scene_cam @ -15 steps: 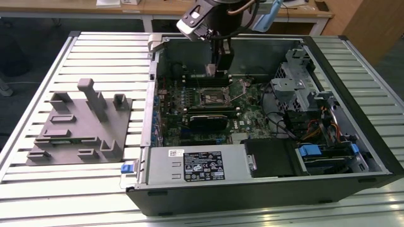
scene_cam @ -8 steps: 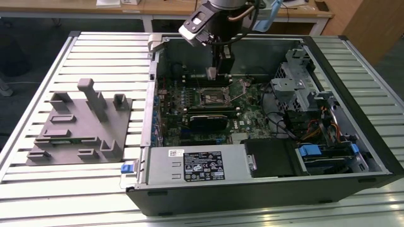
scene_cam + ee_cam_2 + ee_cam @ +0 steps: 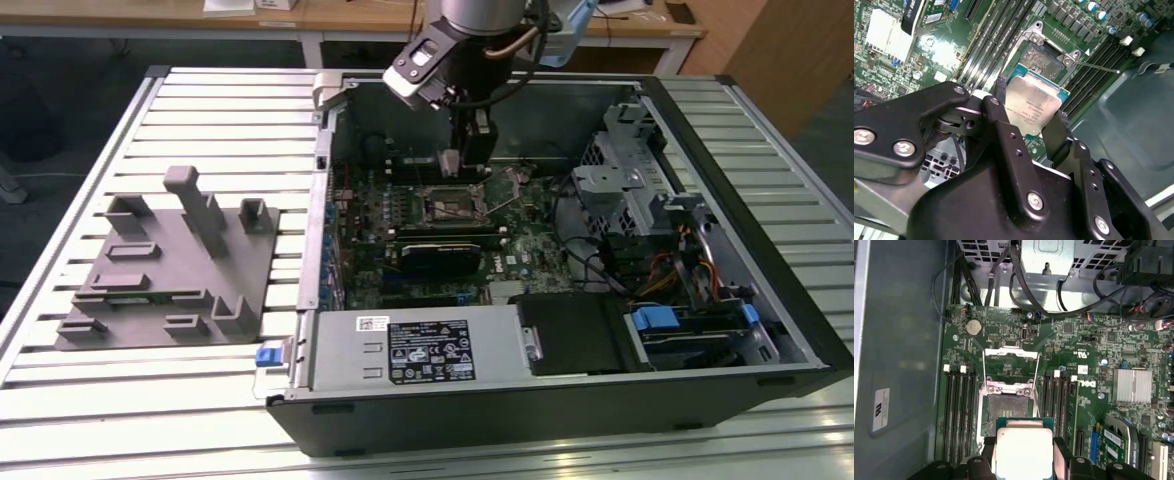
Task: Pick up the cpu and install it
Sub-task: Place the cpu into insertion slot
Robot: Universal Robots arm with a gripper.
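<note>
The black hinged links and screw-studded fingers (image 3: 999, 115) of the gripper (image 3: 1031, 114) fill the foreground in the second wrist view. Clamped between them is the cpu (image 3: 1032, 104), a small flat square chip with a silver-grey metal lid and a pale green rim. The jaws stand only as far apart as the chip is wide and press on two opposite edges. That grip most likely leaves the underside untouched and keeps the chip level with the board below.

The cpu hangs in the air inside the machine, not yet seated. In the first wrist view it sits just beside the open square processor socket (image 3: 1008, 412), apart from it. The socket's bright metal retaining frame (image 3: 1010, 352) is swung up and its thin wire lever (image 3: 1099, 66) is released, which leaves the recess bare to receive the chip. Rows of long black memory slots (image 3: 959, 410) flank the socket on the green motherboard (image 3: 1089, 340).

In the exterior view the board lies flat in an open black-and-grey computer case (image 3: 561, 410). To the exterior view's left, well apart, a grey plastic tray of blocks (image 3: 160, 290) rests on the slatted aluminium table (image 3: 227, 110).
</note>
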